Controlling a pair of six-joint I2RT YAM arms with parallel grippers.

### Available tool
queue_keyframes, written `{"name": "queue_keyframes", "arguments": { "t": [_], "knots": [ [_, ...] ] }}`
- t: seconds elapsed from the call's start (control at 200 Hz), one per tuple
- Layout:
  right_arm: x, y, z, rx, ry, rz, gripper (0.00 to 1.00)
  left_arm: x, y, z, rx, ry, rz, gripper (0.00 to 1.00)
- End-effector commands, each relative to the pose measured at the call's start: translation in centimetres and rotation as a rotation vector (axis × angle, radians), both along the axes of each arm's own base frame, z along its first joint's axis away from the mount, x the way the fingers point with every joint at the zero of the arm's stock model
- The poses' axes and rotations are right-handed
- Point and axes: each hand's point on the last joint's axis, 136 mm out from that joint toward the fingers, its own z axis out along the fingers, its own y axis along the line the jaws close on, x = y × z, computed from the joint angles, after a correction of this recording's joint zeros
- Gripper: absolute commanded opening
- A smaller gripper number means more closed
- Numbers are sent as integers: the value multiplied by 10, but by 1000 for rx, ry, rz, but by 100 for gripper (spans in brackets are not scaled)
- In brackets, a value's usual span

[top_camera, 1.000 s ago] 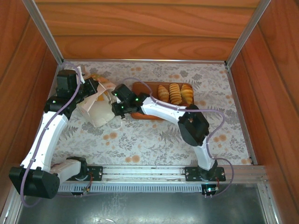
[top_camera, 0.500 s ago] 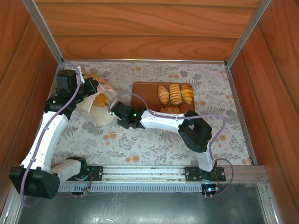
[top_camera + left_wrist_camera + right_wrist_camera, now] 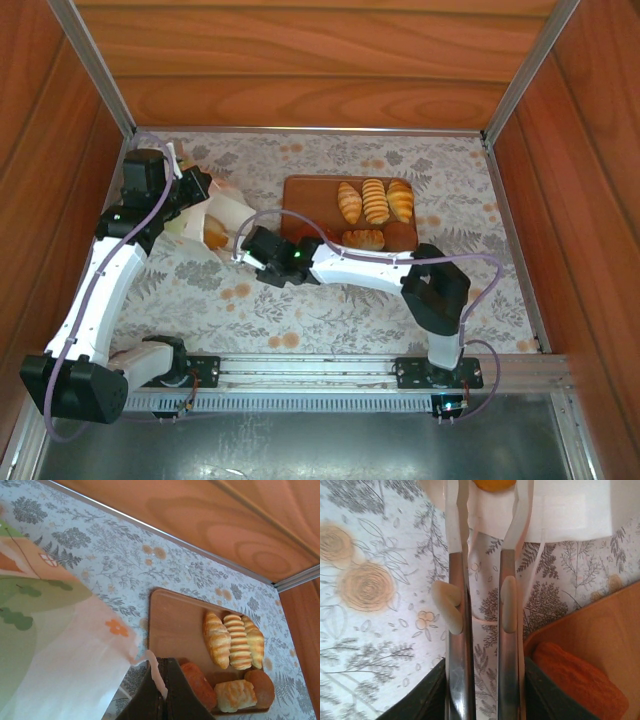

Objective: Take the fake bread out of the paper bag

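Here the left gripper (image 3: 162, 680) is clamped on the rim of the paper bag (image 3: 55, 645), a strip of white paper pinched between its dark fingers. That tips the bag on its side at the left of the overhead view, mouth facing the tray (image 3: 172, 625). The right gripper (image 3: 488, 500) sits low at that mouth, jaws a little apart and nothing between them; the patterned surface (image 3: 370, 630) shows through the gap. Just past its tips, at the top edge of the right wrist view, an orange piece of bread (image 3: 492, 484) peeks out of the bag. The other pastries (image 3: 237, 642) lie on the tray, right of centre. This looks like the last one to fetch. To do it well, widen the jaws enough to straddle the piece and slide in level without snagging the paper. Then close across its middle and draw straight back while the left holds the bag steady.
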Motion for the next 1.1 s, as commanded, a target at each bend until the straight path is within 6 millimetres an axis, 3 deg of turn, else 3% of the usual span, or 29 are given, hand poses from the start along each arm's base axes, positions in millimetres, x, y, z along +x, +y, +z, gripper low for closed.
{"name": "queue_keyframes", "arguments": {
  "t": [0.0, 0.19, 0.39, 0.615, 0.835, 1.094],
  "knots": [
    [-12, 9, 38, 124, 76, -19, 38, -3, -4, 6, -14, -29, -17, 0],
    [-7, 4, 52, 183, 190, -111, 38, -9, -3, 10, -2, -52, -30, 0],
    [-12, 15, 56, 244, 372, -130, 39, -14, -1, 12, 1, -65, -18, 0],
    [0, 24, 40, 222, 525, -212, 42, -12, -1, 15, -1, -69, -20, 0],
    [-4, 44, 40, 257, 643, -173, 48, -10, -2, 14, -1, -63, -24, 0],
    [8, 50, 23, 197, 612, -192, 57, -9, -3, 13, -2, -59, -30, 0]
  ]
}}
